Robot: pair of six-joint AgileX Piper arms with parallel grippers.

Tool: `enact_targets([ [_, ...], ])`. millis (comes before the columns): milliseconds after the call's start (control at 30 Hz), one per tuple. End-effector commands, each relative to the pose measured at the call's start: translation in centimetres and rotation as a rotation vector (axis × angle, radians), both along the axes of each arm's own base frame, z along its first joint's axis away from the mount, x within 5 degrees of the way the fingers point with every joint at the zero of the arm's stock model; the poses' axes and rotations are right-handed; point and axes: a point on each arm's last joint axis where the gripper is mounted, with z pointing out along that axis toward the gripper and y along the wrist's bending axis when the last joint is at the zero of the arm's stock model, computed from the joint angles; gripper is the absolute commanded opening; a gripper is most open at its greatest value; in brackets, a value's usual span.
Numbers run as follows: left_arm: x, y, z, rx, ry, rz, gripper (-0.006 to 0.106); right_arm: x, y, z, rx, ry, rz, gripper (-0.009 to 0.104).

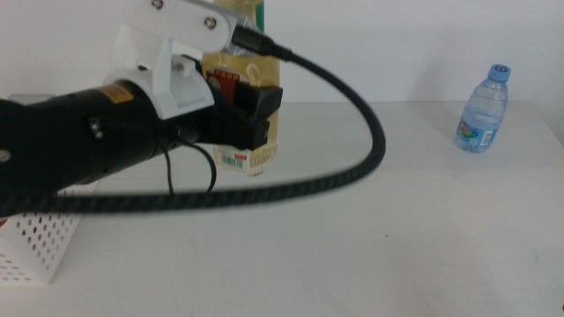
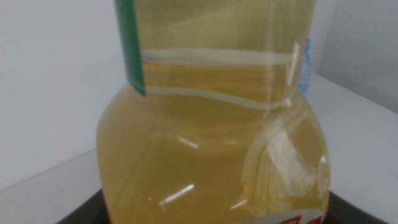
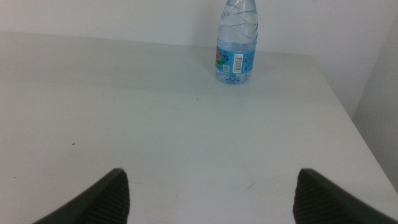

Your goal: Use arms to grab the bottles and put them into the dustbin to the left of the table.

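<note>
My left arm reaches in from the left, and its gripper (image 1: pixel 254 114) is shut around the lower body of the tall yellow juice bottle (image 1: pixel 256 62) above the table. In the left wrist view the bottle (image 2: pixel 211 155) fills the picture, with a dark jaw at each lower corner. Its base is lifted clear of the table. The small clear water bottle (image 1: pixel 483 110) with a blue cap stands upright at the far right, also in the right wrist view (image 3: pixel 236 43). My right gripper (image 3: pixel 211 193) waits open, well short of it.
The white perforated dustbin (image 1: pixel 35 246) sits at the lower left, partly under my left arm. A thick black braided cable (image 1: pixel 352 172) arcs over the middle of the white table (image 1: pixel 397 238).
</note>
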Motion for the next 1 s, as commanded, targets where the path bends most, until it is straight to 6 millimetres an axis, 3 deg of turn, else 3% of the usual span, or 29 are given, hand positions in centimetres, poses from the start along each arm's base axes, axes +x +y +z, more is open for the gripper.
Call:
enact_targets([
  [0, -0.8, 1.2, 3.4, -0.102, -0.141, 0.065, -0.005, -0.1, -0.1, 1.1, -0.012, -0.105, -0.007, 0.07],
  [167, -1.4, 2.1, 3.2, -0.119, -0.013, 0.03, -0.005, -0.1, -0.1, 1.1, -0.012, -0.105, -0.007, 0.07],
  [467, 0.1, 7.2, 4.0, -0.021, 0.211, 0.229, -0.005, -0.1, -0.1, 1.1, -0.012, -0.105, -0.007, 0.07],
  [733, 0.9, 12.5, 6.5, 0.093, 0.298, 0.469, -0.005, -0.1, -0.1, 1.1, -0.012, -0.105, -0.007, 0.07],
  [967, 4.0, 17.2, 8.2, 0.216, 0.561, 0.576, -0.005, -0.1, -0.1, 1.1, -0.012, -0.105, -0.007, 0.07],
])
